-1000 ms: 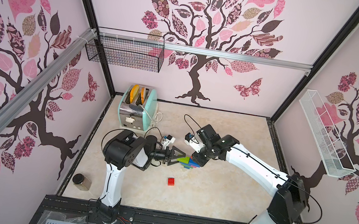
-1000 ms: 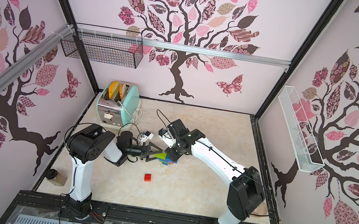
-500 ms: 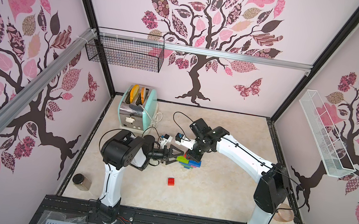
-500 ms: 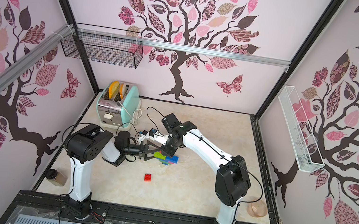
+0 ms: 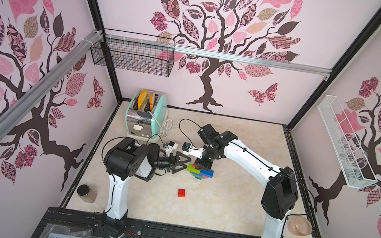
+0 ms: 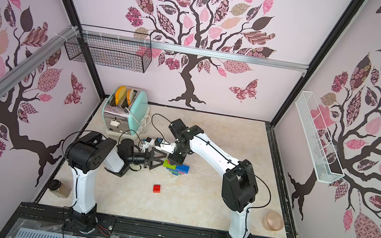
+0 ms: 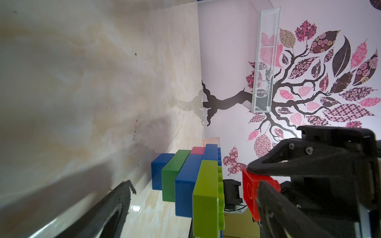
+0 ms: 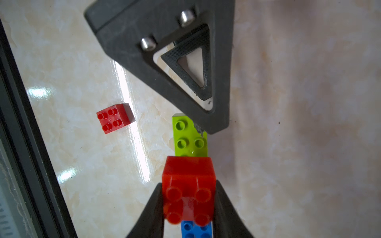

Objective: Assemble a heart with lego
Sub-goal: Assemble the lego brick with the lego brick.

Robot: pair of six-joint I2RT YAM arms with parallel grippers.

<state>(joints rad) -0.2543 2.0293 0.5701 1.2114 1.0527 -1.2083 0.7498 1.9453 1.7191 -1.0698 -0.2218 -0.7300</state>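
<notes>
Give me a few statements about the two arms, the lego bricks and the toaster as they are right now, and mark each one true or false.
1. The right gripper is shut on a red brick. True.
2. The left gripper is clamped on the lime brick. False: its fingers stand open at that brick's end.
3. A second red brick lies loose on the table, apart from the heart. True.
4. The toaster has empty slots. False: slices stand in them.
</notes>
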